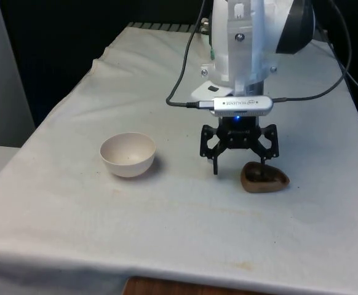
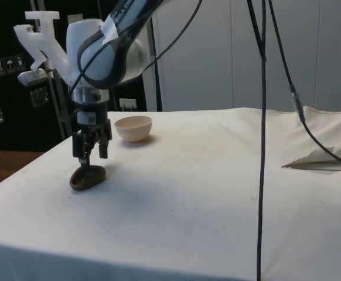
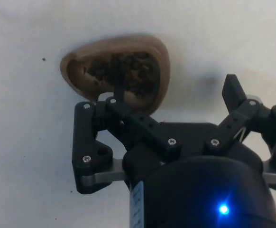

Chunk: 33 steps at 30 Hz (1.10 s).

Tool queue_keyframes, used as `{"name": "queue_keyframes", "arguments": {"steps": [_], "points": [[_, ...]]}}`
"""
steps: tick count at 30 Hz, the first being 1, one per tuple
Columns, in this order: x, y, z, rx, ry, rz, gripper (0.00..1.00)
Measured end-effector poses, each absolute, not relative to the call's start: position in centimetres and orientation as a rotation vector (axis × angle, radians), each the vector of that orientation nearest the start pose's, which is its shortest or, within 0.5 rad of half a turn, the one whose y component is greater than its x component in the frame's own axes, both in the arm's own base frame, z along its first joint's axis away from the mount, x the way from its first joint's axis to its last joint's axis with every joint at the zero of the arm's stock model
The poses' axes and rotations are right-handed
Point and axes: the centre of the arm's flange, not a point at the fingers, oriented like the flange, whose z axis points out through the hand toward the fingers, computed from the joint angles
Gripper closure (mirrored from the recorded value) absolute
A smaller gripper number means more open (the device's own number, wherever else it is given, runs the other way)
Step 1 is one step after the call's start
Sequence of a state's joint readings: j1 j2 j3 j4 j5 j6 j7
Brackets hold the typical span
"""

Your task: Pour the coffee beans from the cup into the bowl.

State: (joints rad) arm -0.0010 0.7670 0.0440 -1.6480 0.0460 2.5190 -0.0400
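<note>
The tool (image 1: 239, 167) is hanging low over the surface (image 1: 185, 227) with its fingers spread wide, released. One finger (image 3: 119, 92) is dipping inside the brown cup (image 1: 264, 177), which is holding dark coffee beans (image 3: 126, 71); the other is outside it. The pale bowl (image 1: 128, 154) is sitting well apart, toward the front view's left.

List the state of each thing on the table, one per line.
cup: brown, resting on the cloth, coffee beans inside, not yet lifted.
bowl: white, upright, empty, standing apart from the cup.
gripper: open, lowered at the cup, one finger over its rim.
</note>
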Motion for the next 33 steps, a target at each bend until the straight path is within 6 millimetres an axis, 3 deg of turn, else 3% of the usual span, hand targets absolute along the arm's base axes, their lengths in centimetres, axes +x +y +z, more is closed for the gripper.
{"name": "queue_keyframes", "arguments": {"steps": [28, 33], "points": [[69.28, 2.39, 16.7, -3.08, -0.051, -0.147, 0.0], [69.28, 2.46, 16.7, -3.08, -0.052, -0.147, 0.28]]}}
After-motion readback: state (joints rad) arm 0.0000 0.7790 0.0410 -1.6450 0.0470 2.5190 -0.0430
